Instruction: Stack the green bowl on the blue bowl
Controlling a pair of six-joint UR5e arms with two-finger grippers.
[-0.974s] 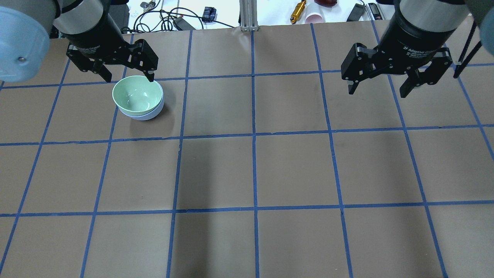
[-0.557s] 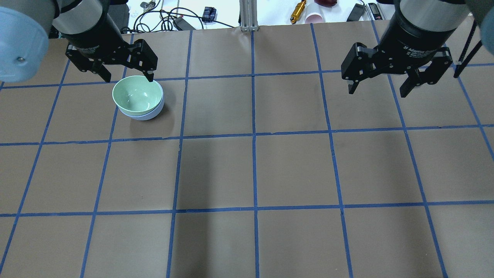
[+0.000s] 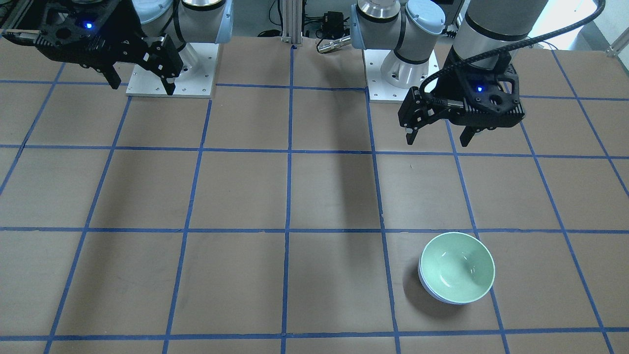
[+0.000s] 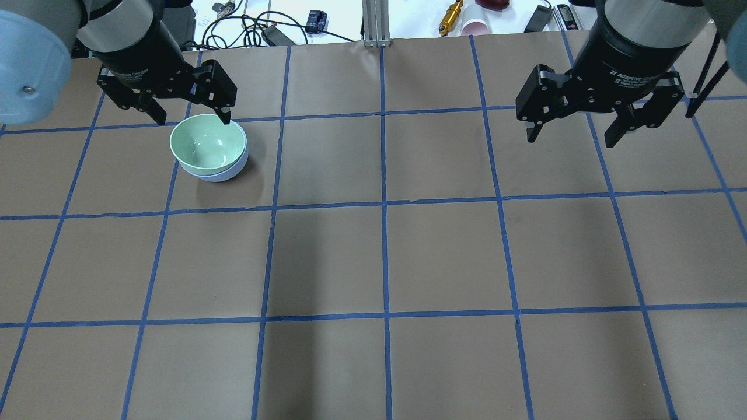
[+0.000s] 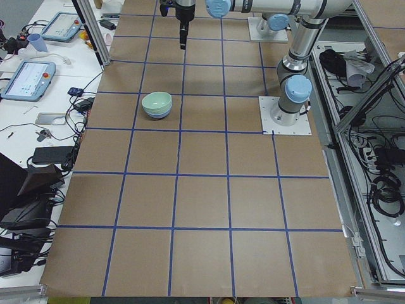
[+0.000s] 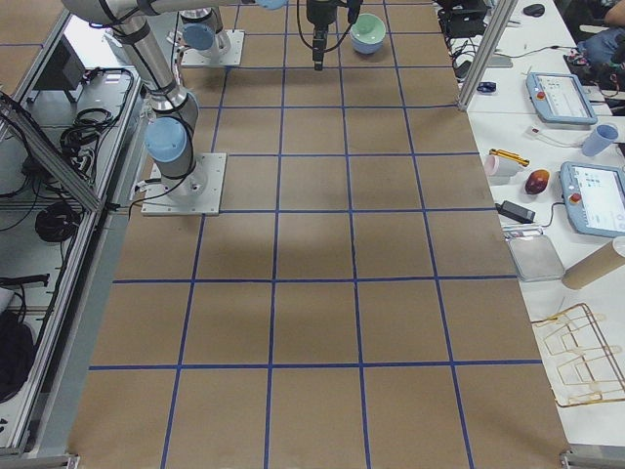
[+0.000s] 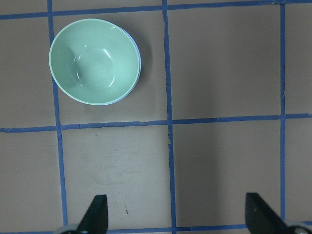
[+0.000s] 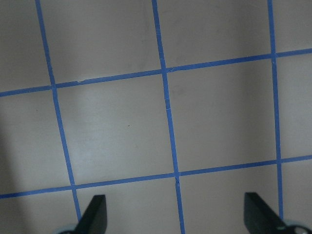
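The green bowl sits nested inside the blue bowl on the brown table at the far left. Only a thin strip of the blue bowl shows below the green rim. The pair also shows in the front view, with the green bowl over the blue bowl, and in the left wrist view. My left gripper is open and empty, above the table and clear of the bowls, on my side of them in the front view. My right gripper is open and empty, far right.
An aluminium post stands at the table's far edge. Cables, a yellow tool and a pink cup lie beyond it. The arm base plates are on the robot's side. Blue tape lines grid the table.
My left gripper has not moved, still open. The bowls and the right arm have not moved.
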